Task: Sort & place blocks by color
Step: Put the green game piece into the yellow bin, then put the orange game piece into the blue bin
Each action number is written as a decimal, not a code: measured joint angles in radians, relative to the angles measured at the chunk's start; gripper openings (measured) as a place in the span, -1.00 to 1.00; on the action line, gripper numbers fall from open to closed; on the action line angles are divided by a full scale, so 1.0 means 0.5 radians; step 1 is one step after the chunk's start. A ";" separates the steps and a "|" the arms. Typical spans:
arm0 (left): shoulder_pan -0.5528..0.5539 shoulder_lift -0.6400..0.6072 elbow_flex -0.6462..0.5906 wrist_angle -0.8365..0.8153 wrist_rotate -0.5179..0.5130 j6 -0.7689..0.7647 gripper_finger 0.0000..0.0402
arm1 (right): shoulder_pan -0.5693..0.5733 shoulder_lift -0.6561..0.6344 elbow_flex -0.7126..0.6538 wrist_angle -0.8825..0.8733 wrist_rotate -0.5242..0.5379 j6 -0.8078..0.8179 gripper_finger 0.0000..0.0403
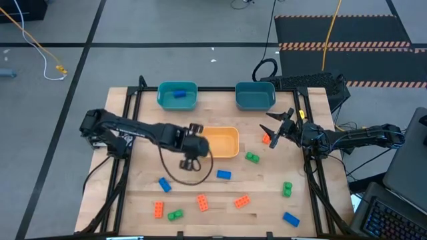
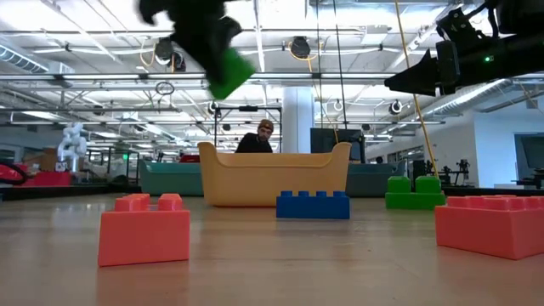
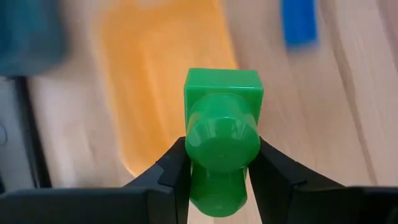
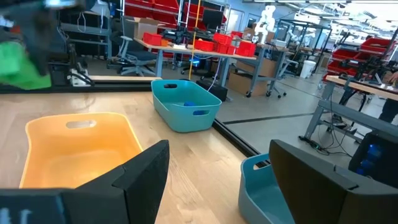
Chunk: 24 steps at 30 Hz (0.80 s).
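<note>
My left gripper (image 1: pixel 191 159) hovers by the near-left corner of the yellow-orange bin (image 1: pixel 227 152), shut on a green block (image 3: pixel 222 134). The low view shows that block (image 2: pixel 231 72) high above the table. My right gripper (image 1: pixel 272 129) is open and empty, raised right of the bin beside an orange block (image 1: pixel 265 139). Loose blocks lie flat on the table: blue (image 1: pixel 223 175), green (image 1: pixel 252 158), orange (image 1: pixel 241 201) and several more along the near half. A blue block (image 1: pixel 179 93) lies in the left teal bin (image 1: pixel 163 100). My left gripper pinches the green block between its two fingers (image 3: pixel 171 171), which press on two opposite side walls (image 3: pixel 189 152) at the end nearer the wrist. The fingers come from above. The block is lifted clear and hangs tilted below them (image 2: pixel 231 72).
A second teal bin (image 1: pixel 255 100) stands at the far edge, right of the first. The yellow-orange bin holds nothing that I can see. Black frame rails (image 1: pixel 127 133) run along the table's left and right sides. A person sits in the room behind the table (image 2: pixel 263 136).
</note>
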 joint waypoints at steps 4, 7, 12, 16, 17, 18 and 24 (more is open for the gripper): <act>0.124 0.025 0.017 0.236 -0.013 -0.131 -0.39 | 0.000 0.001 0.000 0.001 0.000 -0.001 0.34; 0.201 0.074 0.015 0.252 -0.013 -0.139 -0.39 | 0.000 0.000 0.000 0.001 0.000 -0.001 0.34; 0.263 0.164 0.015 0.264 -0.009 -0.213 -0.19 | 0.001 0.001 0.000 0.000 0.000 -0.005 0.34; 0.281 0.220 0.015 0.261 0.041 -0.220 0.41 | 0.000 0.000 0.000 -0.009 0.000 0.011 0.34; 0.284 0.225 0.014 0.258 0.065 -0.219 0.54 | 0.001 0.000 0.000 -0.017 0.000 0.036 0.34; 0.287 0.226 0.013 0.264 0.072 -0.220 0.66 | 0.000 0.001 0.000 -0.026 0.000 0.067 0.34; 0.319 0.202 0.013 0.467 0.048 -0.215 0.96 | 0.000 0.001 0.001 -0.098 0.000 0.235 0.36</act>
